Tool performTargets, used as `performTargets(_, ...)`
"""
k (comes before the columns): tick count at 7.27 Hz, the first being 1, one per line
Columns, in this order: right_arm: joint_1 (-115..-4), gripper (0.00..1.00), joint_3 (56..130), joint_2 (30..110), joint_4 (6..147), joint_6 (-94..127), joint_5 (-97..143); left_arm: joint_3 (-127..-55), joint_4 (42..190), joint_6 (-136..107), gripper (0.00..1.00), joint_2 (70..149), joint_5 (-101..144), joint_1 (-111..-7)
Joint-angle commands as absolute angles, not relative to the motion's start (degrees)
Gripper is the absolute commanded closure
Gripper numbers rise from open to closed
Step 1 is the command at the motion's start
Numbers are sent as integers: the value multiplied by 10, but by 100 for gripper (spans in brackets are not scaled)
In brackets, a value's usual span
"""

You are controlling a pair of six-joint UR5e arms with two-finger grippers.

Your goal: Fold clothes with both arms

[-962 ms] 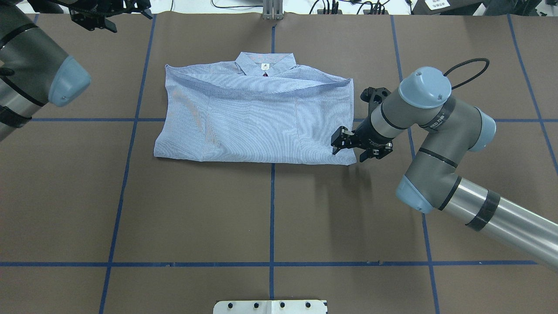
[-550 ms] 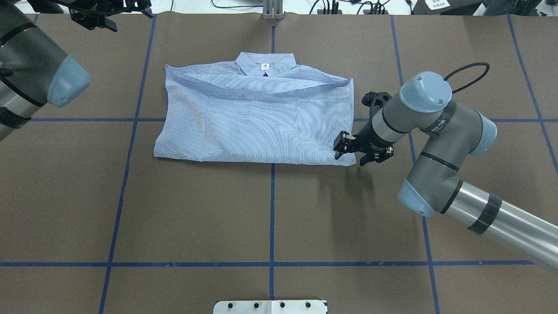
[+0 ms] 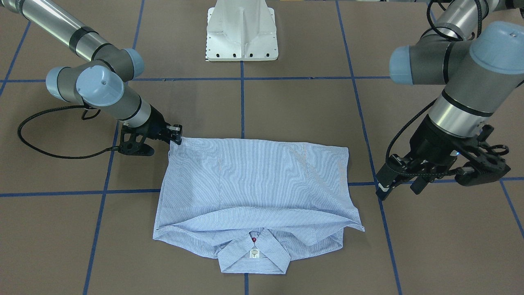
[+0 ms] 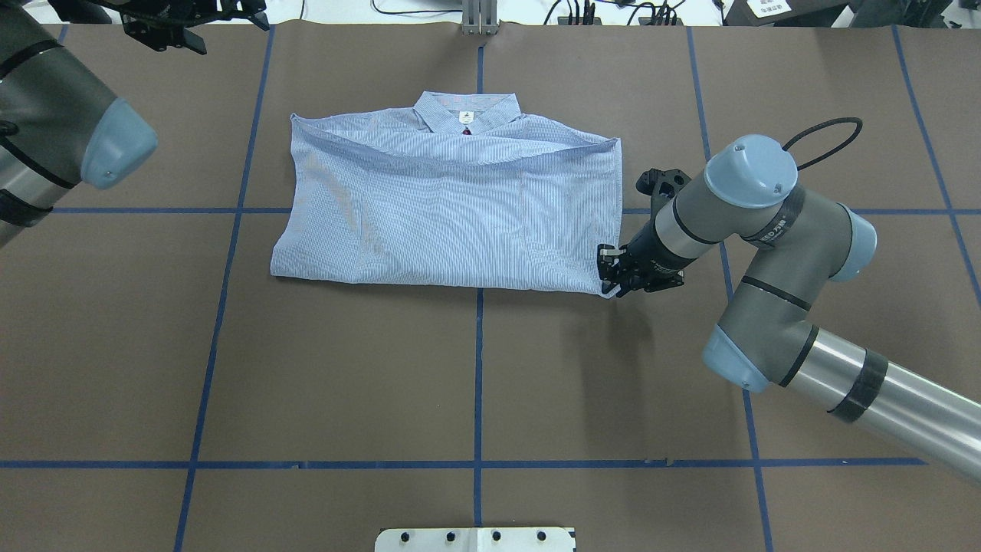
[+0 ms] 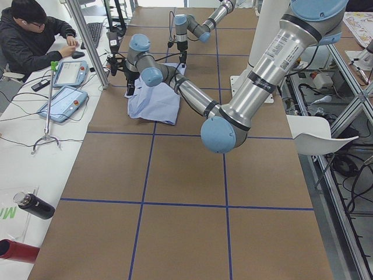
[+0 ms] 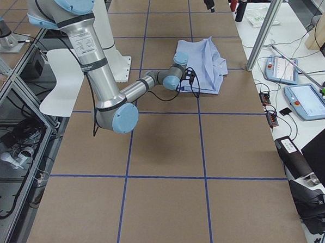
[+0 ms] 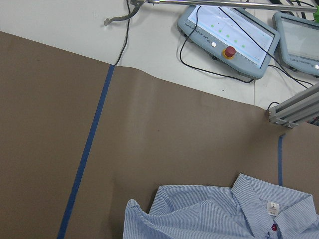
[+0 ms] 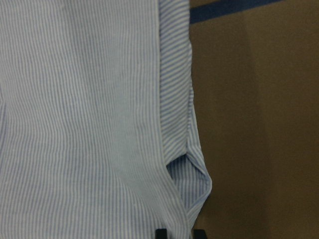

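Note:
The light blue striped shirt (image 4: 452,207) lies folded into a rectangle on the brown table, its collar and white label at the far edge. It also shows in the front view (image 3: 254,184) and the left wrist view (image 7: 219,214). My right gripper (image 4: 611,278) is low at the shirt's near right corner and closing on the cloth there. The front view (image 3: 177,137) and the right wrist view (image 8: 178,233) show it too. My left gripper (image 3: 400,189) is open and empty, raised beyond the shirt's left side, at the far left of the table (image 4: 191,31).
The white pedestal base (image 3: 242,32) stands at the table's near edge. Blue tape lines (image 4: 478,383) cross the brown table cover. Teach pendants (image 7: 227,32) lie on the white bench past the far edge. An operator (image 5: 35,35) sits there.
My right gripper slid a little toward the shirt's near right corner and went from open to partly closed at the cloth. The left arm barely moved.

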State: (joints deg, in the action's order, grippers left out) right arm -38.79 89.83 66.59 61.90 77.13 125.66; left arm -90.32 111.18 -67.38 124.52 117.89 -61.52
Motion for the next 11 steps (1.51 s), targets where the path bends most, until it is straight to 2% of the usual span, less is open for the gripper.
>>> performTargets(1,-383,100,908,671,620,772,1263,-909,1112,-674,0,1245,1179,-615)
performTargets(2,-384,100,927,686,621,772,1267,-911,1107,-674,0,1247,1179,-615)
performTargets(3,-384,100,979,733,621,772,1268,-918,1090,-675,0,1252,1178,-614)
performTargets(5,-374,100,1107,862,617,772,1295,-932,1075,-674,0,1252,1178,-613)
performTargets(6,-351,100,1147,905,615,772,1323,-934,1075,-675,0,1252,1178,-613)
performTargets(8,-306,100,1159,934,613,798,1435,-937,1075,-674,0,1252,1173,-613)
performTargets(11,-169,100,1194,921,613,970,1430,-945,1076,-673,0,1251,1173,-613)
